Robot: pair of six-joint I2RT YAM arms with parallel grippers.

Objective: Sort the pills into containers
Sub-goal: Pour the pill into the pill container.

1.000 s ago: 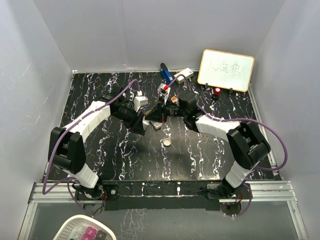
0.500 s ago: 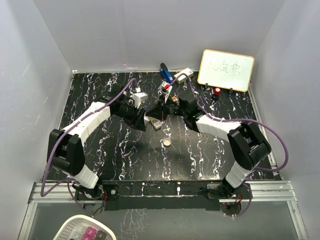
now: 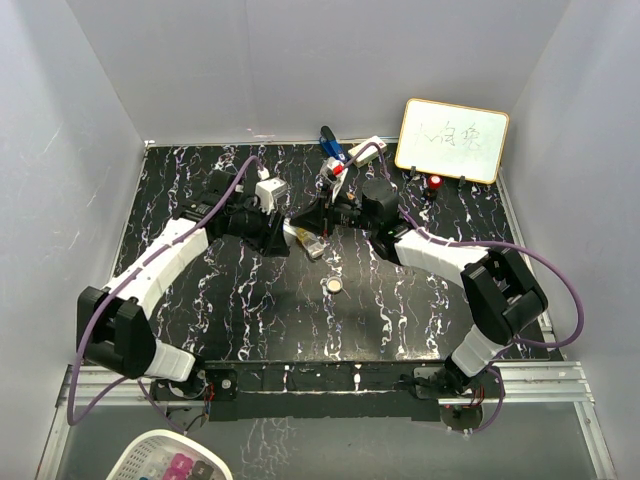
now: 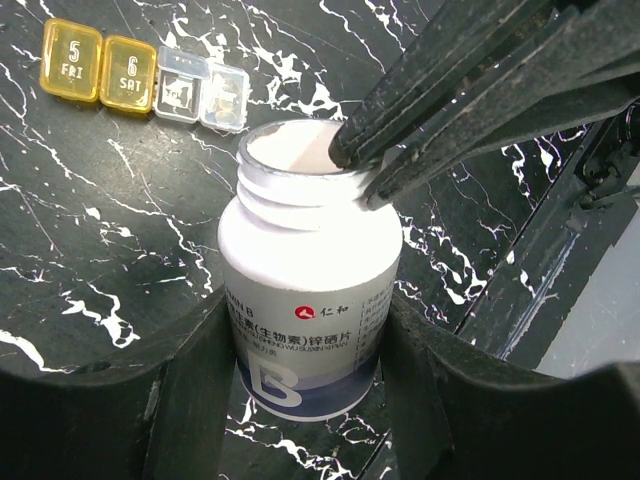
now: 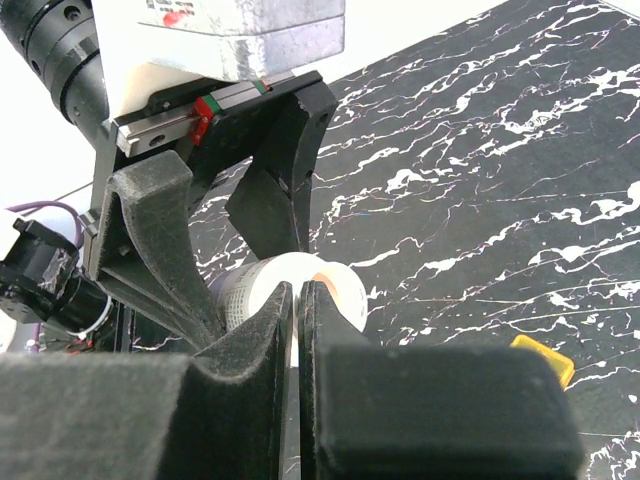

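A white bottle with a blue label stands uncapped between the fingers of my left gripper, which is shut on its body. My right gripper is shut, its tips at the bottle's open mouth; whether a pill is pinched between them cannot be seen. The right gripper also shows in the left wrist view, at the rim. A small oblong pill box with yellow-gold sections marked FRI and SAT lies on the table behind the bottle. In the top view both grippers, left and right, meet mid-table beside the box.
A small round cream-white object lies on the black marbled table in front of the grippers. A blue object, a white block, a whiteboard and a small red-topped item stand at the back.
My left arm has swung left and drawn the bottle slightly up and back. My right gripper has risen slightly and stayed at the bottle's mouth.
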